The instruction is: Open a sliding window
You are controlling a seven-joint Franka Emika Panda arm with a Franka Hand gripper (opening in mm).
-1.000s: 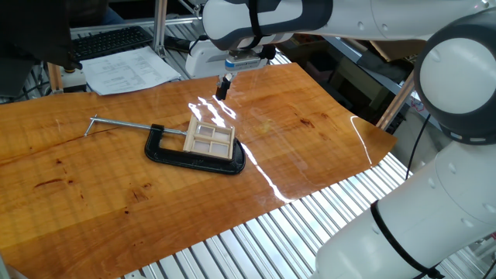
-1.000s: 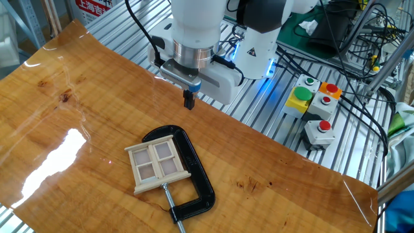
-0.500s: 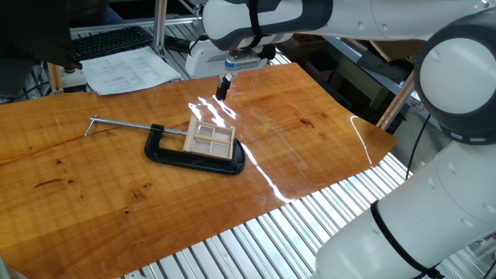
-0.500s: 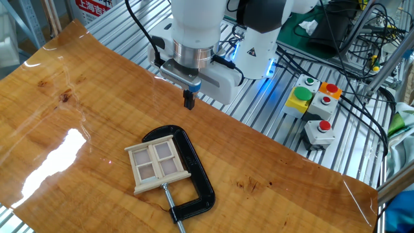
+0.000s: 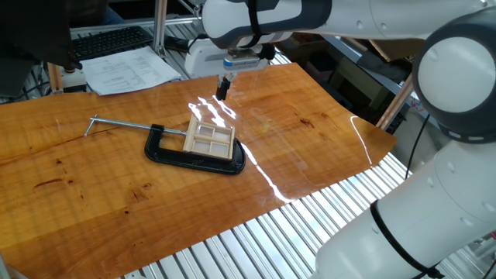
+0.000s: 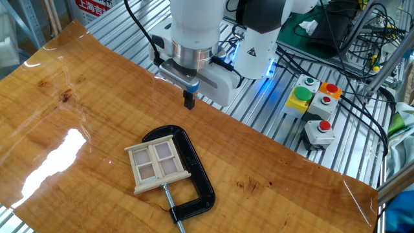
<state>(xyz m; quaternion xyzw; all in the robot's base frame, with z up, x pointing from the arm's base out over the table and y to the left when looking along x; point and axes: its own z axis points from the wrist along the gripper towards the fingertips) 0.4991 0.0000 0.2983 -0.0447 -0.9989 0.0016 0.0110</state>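
Note:
The sliding window [image 5: 209, 139] is a small pale wooden frame with several panes. It lies flat on the wooden table, held in a black C-clamp [image 5: 182, 155]. It also shows in the other fixed view [image 6: 157, 165]. My gripper [image 5: 222, 91] hangs above the table beyond the window, apart from it, fingers pointing down and shut with nothing between them. In the other fixed view the gripper [image 6: 189, 101] is over the table's far edge.
The C-clamp's steel rod [image 5: 120, 123] sticks out to the left. Papers [image 5: 128, 70] and a keyboard [image 5: 108, 40] lie behind the table. A box of coloured buttons [image 6: 314, 107] and cables sit on the metal bench beside the table [image 6: 77, 97].
The gripper's wrist has turned very slightly; otherwise nothing has visibly moved.

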